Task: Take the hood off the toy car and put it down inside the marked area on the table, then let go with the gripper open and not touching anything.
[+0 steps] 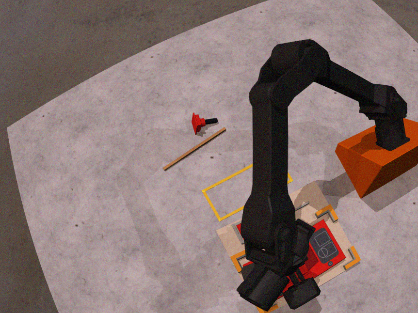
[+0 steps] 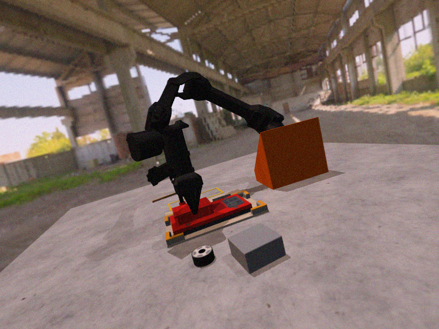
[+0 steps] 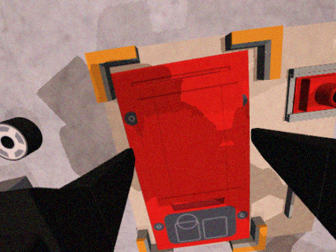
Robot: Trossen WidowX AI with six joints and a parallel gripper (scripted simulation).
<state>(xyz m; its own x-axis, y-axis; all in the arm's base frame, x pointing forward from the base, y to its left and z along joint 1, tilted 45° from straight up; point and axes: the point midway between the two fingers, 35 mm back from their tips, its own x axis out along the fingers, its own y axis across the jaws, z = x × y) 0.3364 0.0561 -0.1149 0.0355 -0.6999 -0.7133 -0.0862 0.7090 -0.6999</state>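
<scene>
The claw [image 1: 286, 285] [image 2: 188, 206] [image 3: 191, 144] is released, its fingers straddling the hood [image 1: 311, 260] [image 2: 204, 209] [image 3: 192, 158], apparently for a side grip. The hood sits on the car [image 1: 337, 254] [image 2: 241, 202] [image 3: 244, 235], outside the marked area [image 1: 211, 205] [image 2: 220, 190]. Corner stops [image 1: 353, 259] [image 2: 260, 207] [image 3: 275, 41] surround the car, probably to limit sliding.

mottled, stone-like tabletop [image 1: 115, 93] [image 2: 109, 292] [image 3: 188, 5], matt orange block [image 1: 387, 152] [image 2: 293, 153], wood-look stick [image 1: 195, 148] [image 2: 163, 197], plastic-looking red car [image 1: 336, 254] [image 2: 234, 208] [image 3: 196, 158]
</scene>
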